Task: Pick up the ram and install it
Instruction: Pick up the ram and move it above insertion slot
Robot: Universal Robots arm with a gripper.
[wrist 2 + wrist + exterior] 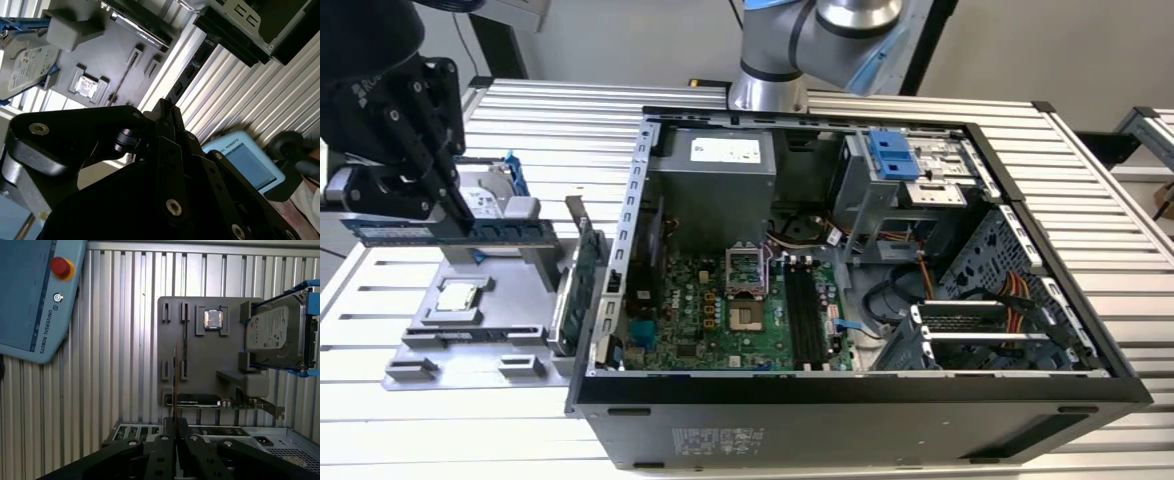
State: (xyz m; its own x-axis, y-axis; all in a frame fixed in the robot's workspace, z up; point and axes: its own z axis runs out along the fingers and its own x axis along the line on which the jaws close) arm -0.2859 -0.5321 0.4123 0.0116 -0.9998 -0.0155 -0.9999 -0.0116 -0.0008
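The ram (494, 232), a long blue stick, hangs level over the grey holder (467, 335) at the exterior view's left. My gripper (454, 225) is shut on it from above, gripping near its middle. In the first wrist view the ram (174, 380) shows edge-on as a thin line running out from between my closed fingertips (170, 426), over the holder (200, 365). The memory slots (803, 318) lie on the motherboard (707, 315) inside the open computer case (854, 400), well to the right of the gripper in the exterior view.
On the holder sit a square silver processor (460, 297), a hard drive (483, 197) in a blue frame and a green expansion card (587, 270) standing by the case wall. A teach pendant (35, 295) lies on the slatted table. The arm's base (767, 90) stands behind the case.
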